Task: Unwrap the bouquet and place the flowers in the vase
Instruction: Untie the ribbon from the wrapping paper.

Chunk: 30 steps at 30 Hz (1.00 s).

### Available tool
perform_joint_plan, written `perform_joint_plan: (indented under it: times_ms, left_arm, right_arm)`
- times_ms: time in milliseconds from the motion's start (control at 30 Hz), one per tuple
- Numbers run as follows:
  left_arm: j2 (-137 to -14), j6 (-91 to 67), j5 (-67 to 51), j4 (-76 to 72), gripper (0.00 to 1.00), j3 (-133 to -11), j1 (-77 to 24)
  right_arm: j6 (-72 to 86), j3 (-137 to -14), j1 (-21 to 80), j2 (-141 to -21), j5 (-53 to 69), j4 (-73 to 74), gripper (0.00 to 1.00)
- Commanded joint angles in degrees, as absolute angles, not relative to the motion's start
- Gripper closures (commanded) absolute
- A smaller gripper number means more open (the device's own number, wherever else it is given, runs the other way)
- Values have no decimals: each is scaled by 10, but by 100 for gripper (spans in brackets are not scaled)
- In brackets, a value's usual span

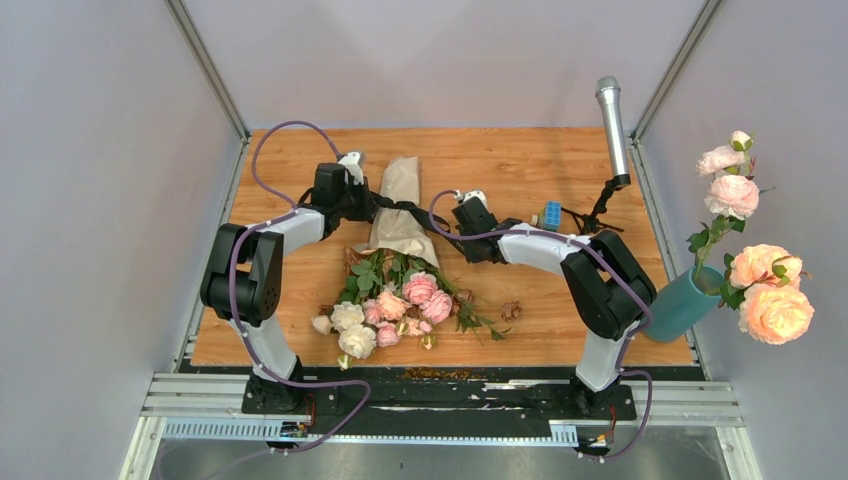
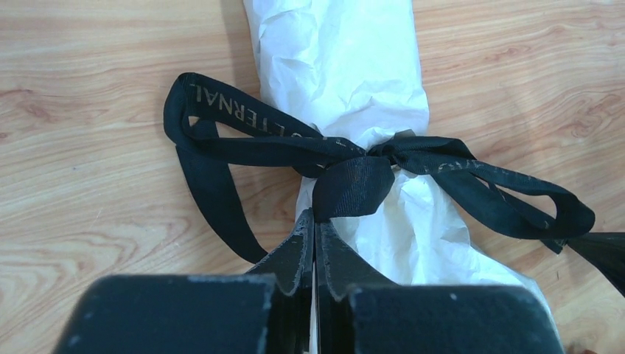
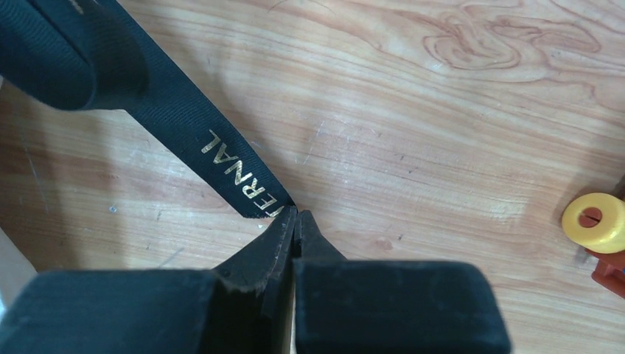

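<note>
The bouquet (image 1: 398, 215) lies in the middle of the wooden table, its paper wrap (image 2: 346, 66) pointing away and its small pink and cream flowers (image 1: 385, 305) toward the near edge. A black ribbon (image 2: 258, 140) is tied in a bow round the wrap. My left gripper (image 2: 315, 215) is shut on a ribbon tail just below the knot. On the other side of the wrap, my right gripper (image 3: 295, 212) is shut on the gold-lettered end of the ribbon (image 3: 184, 125), close above the table. The teal vase (image 1: 675, 305) stands at the right edge.
Large peach-orange roses (image 1: 770, 300) fill the vase. A silver microphone (image 1: 612, 125) on a black stand rises at the back right, with a blue block (image 1: 551, 214) beside it. A yellow ring (image 3: 593, 221) lies right of my right gripper. Dried bits litter the table (image 1: 560, 300).
</note>
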<state>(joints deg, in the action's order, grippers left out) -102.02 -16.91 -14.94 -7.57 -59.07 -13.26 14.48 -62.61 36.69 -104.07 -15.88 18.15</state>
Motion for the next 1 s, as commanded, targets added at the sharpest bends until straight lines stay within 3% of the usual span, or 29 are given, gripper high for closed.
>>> perform_joint_plan:
  times_ms: [0, 967]
  left_arm:
    - [-1001, -173, -140, -103, 100, -594, -134]
    - [-952, -178, -34, 46, 100, -641, -133]
  right_arm:
    - [144, -619, 367, -1010, -187, 180, 100]
    - [133, -611, 367, -1003, -274, 202, 100]
